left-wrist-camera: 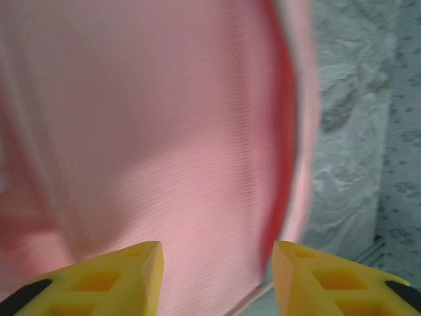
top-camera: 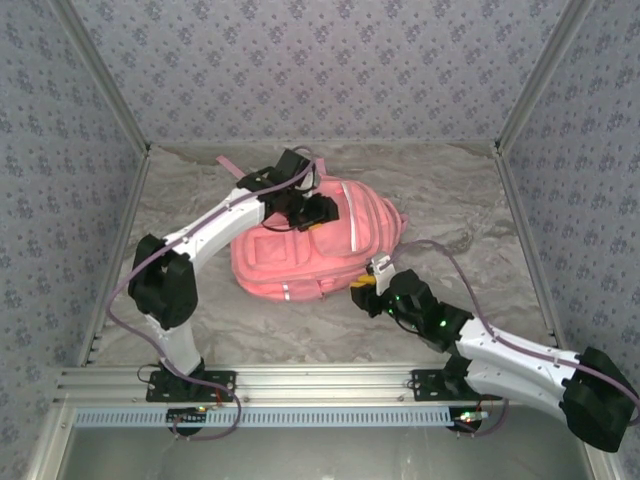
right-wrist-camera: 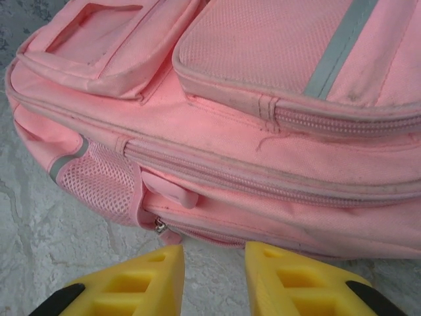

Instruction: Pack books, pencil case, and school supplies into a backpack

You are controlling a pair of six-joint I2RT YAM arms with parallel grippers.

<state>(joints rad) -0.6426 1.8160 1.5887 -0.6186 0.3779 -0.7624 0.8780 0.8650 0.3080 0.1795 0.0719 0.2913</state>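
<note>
The pink backpack [top-camera: 300, 268] lies flat in the middle of the table, front pockets up. My left gripper [top-camera: 306, 212] hovers over its upper part, fingers open; in the left wrist view blurred pink fabric [left-wrist-camera: 164, 131] spans the gap between the yellow fingertips [left-wrist-camera: 148, 270]. My right gripper [top-camera: 362, 292] sits low at the bag's near right edge, open, with bare table between its fingers [right-wrist-camera: 164, 276]. Just ahead of it are the backpack's side zip [right-wrist-camera: 263, 174], a pink pull tab [right-wrist-camera: 170, 189] and a metal slider [right-wrist-camera: 160, 226]. Books, pencil case and school supplies are out of view.
A pink strap [top-camera: 232, 165] trails off the bag toward the back left. The marbled tabletop [top-camera: 470, 220] is boxed in by patterned walls [top-camera: 70, 150] on three sides. An aluminium rail [top-camera: 320, 385] runs along the near edge by the arm bases.
</note>
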